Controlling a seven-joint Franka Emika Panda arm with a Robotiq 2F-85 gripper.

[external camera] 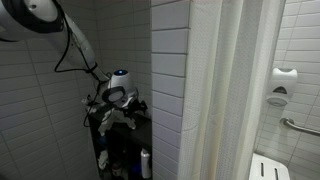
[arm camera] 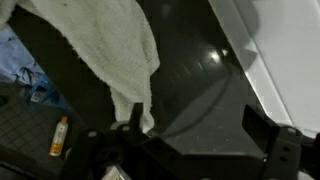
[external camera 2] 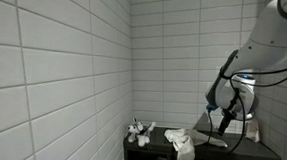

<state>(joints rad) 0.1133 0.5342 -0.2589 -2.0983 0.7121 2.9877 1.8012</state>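
Observation:
My gripper (arm camera: 195,125) is open and empty, its two dark fingers spread wide above a black tabletop (arm camera: 190,70). A crumpled white towel (arm camera: 105,45) lies on the table, and its near corner lies well below the gripper's one finger. In an exterior view the gripper (external camera 2: 224,130) points down at the table (external camera 2: 264,155), just beside the towel (external camera 2: 180,142). In an exterior view the gripper (external camera: 105,118) hangs low over the same dark stand (external camera: 100,150).
A small grey-white object (external camera 2: 138,133) sits at the table's far end near the tiled wall. Bottles (external camera: 146,163) stand on a lower shelf; an orange one (arm camera: 60,135) shows below. A white shower curtain (external camera: 235,90) hangs close by. A white wall (arm camera: 285,50) borders the table.

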